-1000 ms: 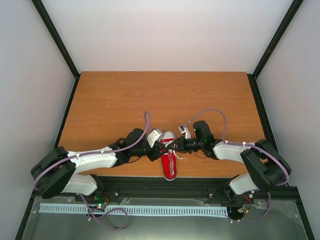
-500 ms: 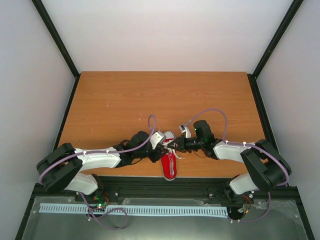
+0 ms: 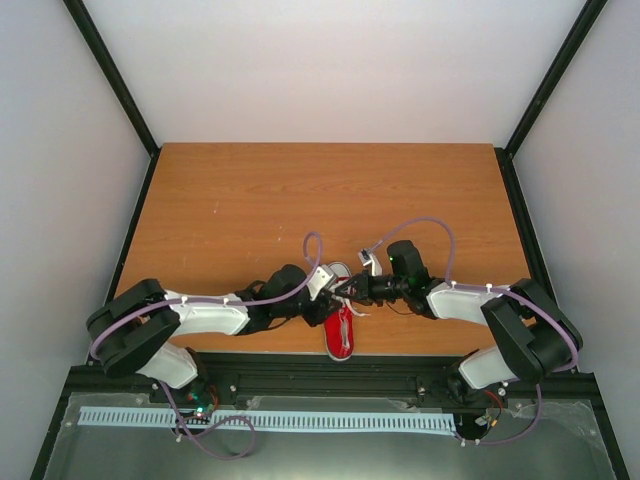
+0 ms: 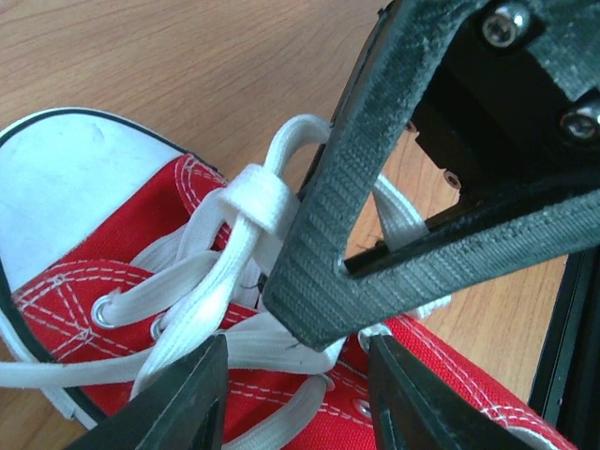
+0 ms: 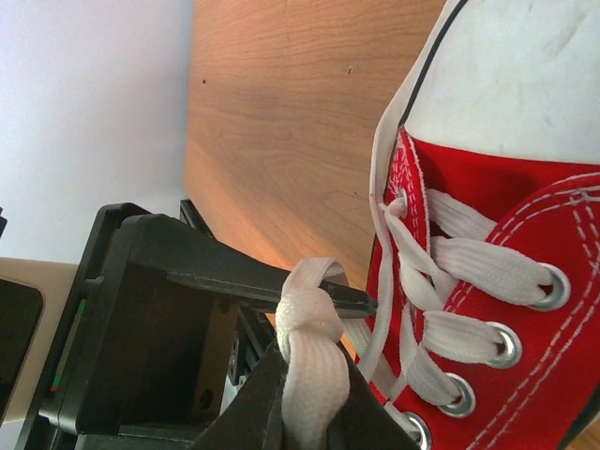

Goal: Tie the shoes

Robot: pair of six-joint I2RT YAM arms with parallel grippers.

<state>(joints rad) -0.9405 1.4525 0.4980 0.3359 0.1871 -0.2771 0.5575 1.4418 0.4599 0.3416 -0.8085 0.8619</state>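
Observation:
The red sneaker [image 3: 341, 337] with white toe cap and white laces lies near the table's front edge, toe pointing away. Both grippers meet over its laces. My right gripper [image 3: 348, 290] is shut on a knotted loop of white lace [image 5: 314, 361] and holds it up off the shoe [image 5: 487, 197]. My left gripper [image 3: 327, 293] is open, its fingers [image 4: 183, 408] either side of the laces [image 4: 253, 202] and of the right gripper's finger [image 4: 375, 187]. In the right wrist view one left finger [image 5: 272, 286] lies at the loop's top; I cannot tell whether it passes through.
The wooden table [image 3: 250, 200] stretches behind the shoe. Black frame rails run along its left, right and front edges [image 3: 330, 365]. Both arms lie low along the front edge, with purple cables arching above them.
My left arm has lowered its gripper over the shoe's laces. My right gripper has stayed in place holding the lace.

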